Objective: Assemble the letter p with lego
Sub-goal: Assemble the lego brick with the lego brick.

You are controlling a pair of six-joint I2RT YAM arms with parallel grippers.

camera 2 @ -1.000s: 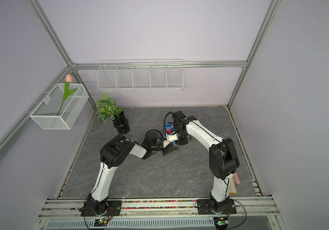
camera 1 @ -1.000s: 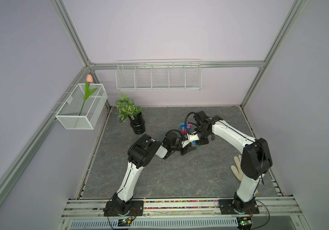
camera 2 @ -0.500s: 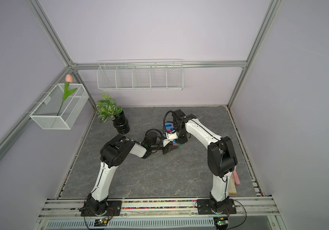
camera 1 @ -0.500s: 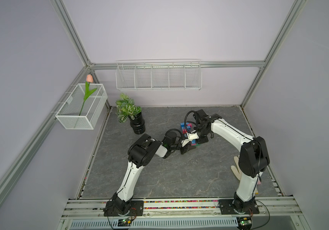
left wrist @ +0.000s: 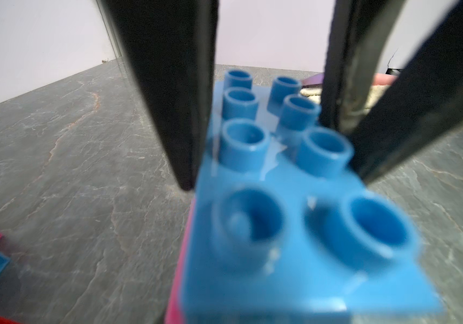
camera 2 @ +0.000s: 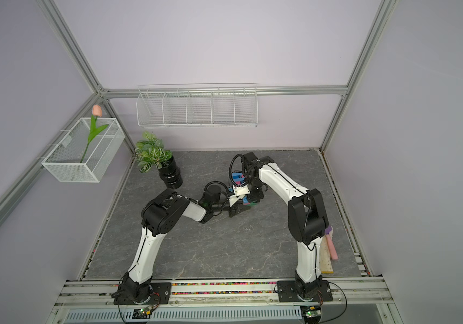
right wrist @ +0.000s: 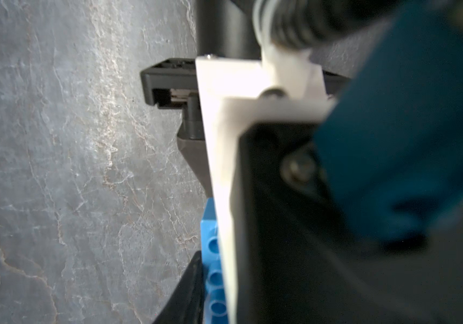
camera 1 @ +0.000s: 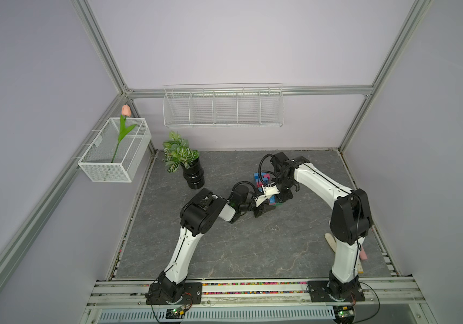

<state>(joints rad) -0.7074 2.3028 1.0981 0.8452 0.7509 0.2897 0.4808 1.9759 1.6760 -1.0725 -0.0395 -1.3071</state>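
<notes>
Right now, in both top views, the lego (camera 1: pixel 261 178) (camera 2: pixel 238 178) is sitting toward 12 o'clock from the middle of the desk (camera 1: pixel 224 246). A small stack of it is lying between the two arms. The left pincer (camera 1: pixel 267 206) is sitting at the stack's 8 o'clock and the right pincer (camera 1: pixel 282 197) is hovering at its 2 o'clock.

In the left wrist view, the left pincer is clamping an oblong blue brick (left wrist: pixel 281 224) seated on a pink brick (left wrist: pixel 176 291).

In the right wrist view, the blue brick's edge is showing beside the left arm's white mount (right wrist: pixel 224 112). The right pincer is closed, and whether the blurred dark blue shape (right wrist: pixel 407 140) is a brick in it I cannot tell.

Seemingly a joining step is under way. The next move is calling for stud alignment and a straight press while the stack is being steadied.
</notes>
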